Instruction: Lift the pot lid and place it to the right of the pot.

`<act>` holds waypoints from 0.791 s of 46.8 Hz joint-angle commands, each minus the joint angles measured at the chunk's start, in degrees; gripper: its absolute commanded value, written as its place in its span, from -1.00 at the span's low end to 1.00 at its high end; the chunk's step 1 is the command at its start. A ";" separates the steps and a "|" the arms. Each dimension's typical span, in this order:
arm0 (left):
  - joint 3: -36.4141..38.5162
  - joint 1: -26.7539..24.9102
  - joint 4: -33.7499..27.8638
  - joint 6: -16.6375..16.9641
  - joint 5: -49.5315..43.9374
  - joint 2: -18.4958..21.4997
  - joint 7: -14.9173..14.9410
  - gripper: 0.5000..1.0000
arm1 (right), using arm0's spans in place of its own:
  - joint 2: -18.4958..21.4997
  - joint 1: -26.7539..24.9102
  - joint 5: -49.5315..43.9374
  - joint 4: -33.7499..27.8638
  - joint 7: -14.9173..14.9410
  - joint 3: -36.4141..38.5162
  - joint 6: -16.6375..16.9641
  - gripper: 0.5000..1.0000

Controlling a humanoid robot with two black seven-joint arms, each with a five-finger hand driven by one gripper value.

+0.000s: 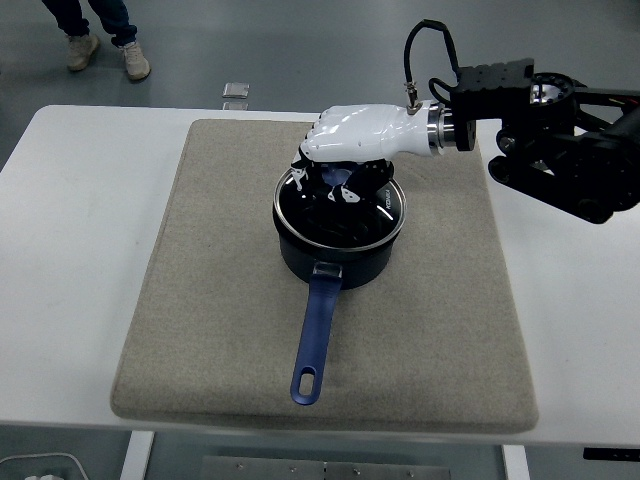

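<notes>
The right robot hand (345, 150) grips the knob of the glass, metal-rimmed pot lid (341, 200) atop the dark blue pot (335, 262).

Bare mat (440, 330) to the right of the pot (335, 250), from its wall out to the mat's right edge, and open white table (570, 330) beyond. Blocked above the pot by the right hand (345, 165), closed over the lid (340, 208), with the arm across the far right corner. Blocked toward the near edge by the blue handle (312, 340). Left half of the mat open too.
</notes>
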 commanded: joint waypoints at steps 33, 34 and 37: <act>0.00 0.00 0.00 0.00 0.00 0.00 -0.01 1.00 | 0.90 -0.61 0.97 -0.09 0.02 -0.15 0.52 0.36; 0.00 0.00 0.00 0.00 0.00 0.00 -0.01 1.00 | 0.90 -0.61 0.97 0.00 0.02 -0.15 0.52 0.36; 0.00 0.00 0.00 0.00 0.00 0.00 -0.01 1.00 | 0.90 -0.53 0.97 0.00 0.02 -0.33 0.52 0.36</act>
